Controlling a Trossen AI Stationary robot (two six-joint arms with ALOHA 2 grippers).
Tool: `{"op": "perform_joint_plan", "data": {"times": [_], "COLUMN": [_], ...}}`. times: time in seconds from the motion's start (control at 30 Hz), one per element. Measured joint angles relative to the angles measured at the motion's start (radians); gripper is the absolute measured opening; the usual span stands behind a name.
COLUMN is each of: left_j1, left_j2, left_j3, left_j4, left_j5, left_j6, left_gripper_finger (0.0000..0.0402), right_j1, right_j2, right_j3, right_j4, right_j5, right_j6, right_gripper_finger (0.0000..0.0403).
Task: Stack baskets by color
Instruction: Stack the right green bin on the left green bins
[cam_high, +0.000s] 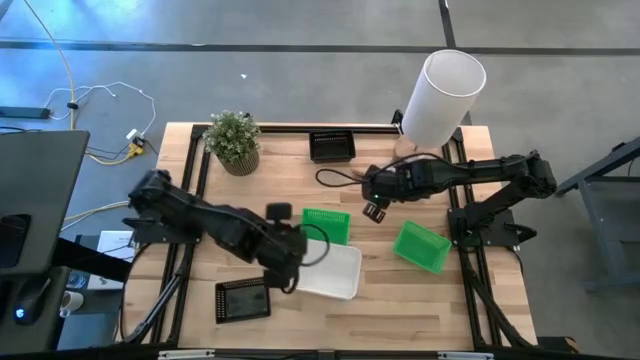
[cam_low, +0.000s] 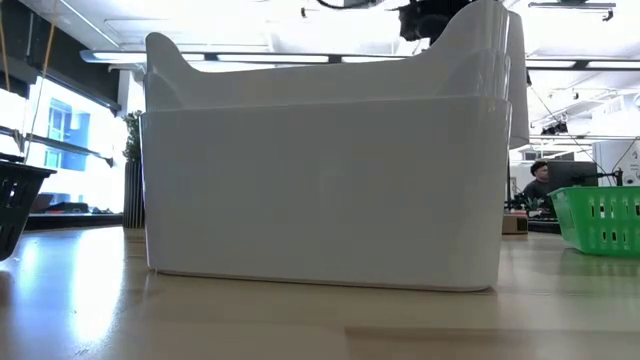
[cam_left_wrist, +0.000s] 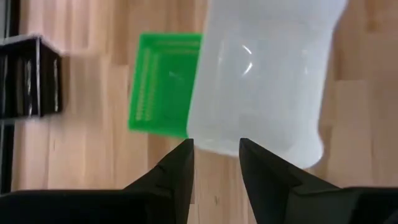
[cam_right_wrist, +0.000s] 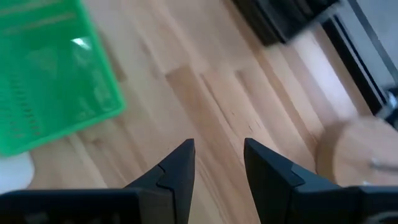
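White basket (cam_low: 320, 180) fills the low view, hiding what the high view shows: left hand (cam_high: 292, 268) apart at its rim, right hand (cam_high: 375, 210) apart, empty. No legible writing.

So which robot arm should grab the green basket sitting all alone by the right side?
Probably the right arm. Its open gripper hangs empty beside the lone green basket. The left gripper, also open, is across the table by the white basket.
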Motion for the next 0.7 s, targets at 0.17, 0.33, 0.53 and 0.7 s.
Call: {"op": "perform_joint_plan", "data": {"times": [0.17,0.33,0.53,0.7], "left_j1": [0.024,0.049,0.086,0.11], "left_j2": [-0.145,-0.286,-0.414,-0.498], "left_j3": [-0.197,-0.385,-0.546,-0.657], "left_j4": [0.037,0.117,0.178,0.192], "left_j5": [-0.039,-0.041,-0.042,-0.037], "left_j6": [-0.116,-0.182,-0.224,-0.255], "left_gripper_finger": [0.0115,0.0115,0.0115,0.0115], "right_j1": [-0.002,-0.018,-0.046,-0.077], "right_j2": [0.0,0.0,0.002,0.018], "right_j3": [0.0,0.0,0.0,0.0], "right_j4": [0.099,0.221,0.292,0.288], "right_j5": [-0.1,-0.213,-0.231,-0.23], "right_j6": [-0.138,-0.235,-0.288,-0.314], "right_gripper_finger": [0.0124,0.0124,0.0124,0.0124]}}
